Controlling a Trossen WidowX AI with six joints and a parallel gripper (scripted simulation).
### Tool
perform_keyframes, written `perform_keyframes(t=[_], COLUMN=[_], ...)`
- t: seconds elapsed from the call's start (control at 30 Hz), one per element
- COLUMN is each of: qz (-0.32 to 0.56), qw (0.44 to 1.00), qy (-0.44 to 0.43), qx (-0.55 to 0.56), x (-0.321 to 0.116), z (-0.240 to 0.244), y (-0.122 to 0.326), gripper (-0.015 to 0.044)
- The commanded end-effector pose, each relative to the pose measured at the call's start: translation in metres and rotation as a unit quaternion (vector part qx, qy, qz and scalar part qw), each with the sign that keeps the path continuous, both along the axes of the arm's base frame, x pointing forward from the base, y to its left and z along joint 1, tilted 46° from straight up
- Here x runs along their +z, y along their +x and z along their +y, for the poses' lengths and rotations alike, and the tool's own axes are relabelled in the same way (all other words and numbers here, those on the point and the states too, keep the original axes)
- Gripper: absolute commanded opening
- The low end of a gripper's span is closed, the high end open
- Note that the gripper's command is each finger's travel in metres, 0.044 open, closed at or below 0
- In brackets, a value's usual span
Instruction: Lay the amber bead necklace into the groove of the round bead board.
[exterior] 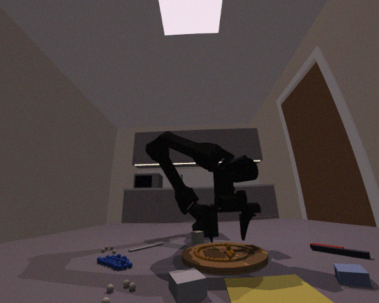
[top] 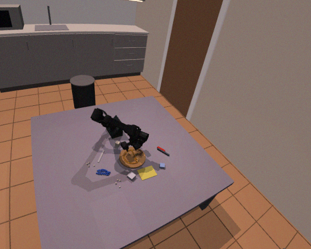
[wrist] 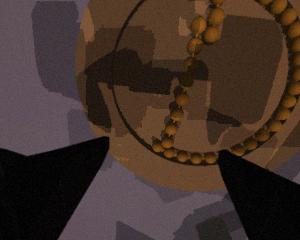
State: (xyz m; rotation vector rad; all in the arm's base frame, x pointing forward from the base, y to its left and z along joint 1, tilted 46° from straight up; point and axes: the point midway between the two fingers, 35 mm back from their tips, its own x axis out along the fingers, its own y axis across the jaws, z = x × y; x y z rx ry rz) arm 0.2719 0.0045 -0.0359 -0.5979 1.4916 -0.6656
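1. Your desk [top: 70, 139] [exterior: 69, 235] carries the round board [top: 123, 164] [exterior: 196, 264] [wrist: 190, 181].
2. Your claw [top: 131, 149] [exterior: 228, 240] [wrist: 163, 149] gapes wide, gripping nothing.
3. Your amber necklace [top: 125, 161] [exterior: 212, 259] [wrist: 281, 113] lies on the board, partly along its groove, partly crossing the middle.
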Motion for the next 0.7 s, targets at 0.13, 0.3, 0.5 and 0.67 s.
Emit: perform_keyframes(t=[0.13, 0.3, 0.5, 0.67], qz=[0.011, 0.02, 0.024, 0.024], qw=[1.0, 0.999, 0.999, 0.999], qy=[0.003, 0.003, 0.002, 0.002], qx=[0.015, 0.025, 0.029, 0.029], x=[0.017, 0.031, 0.039, 0.029], z=[0.004, 0.003, 0.001, -0.01], y=[0.055, 0.089, 0.104, 0.104], gripper=[0.0177, 0.012, 0.012, 0.012])
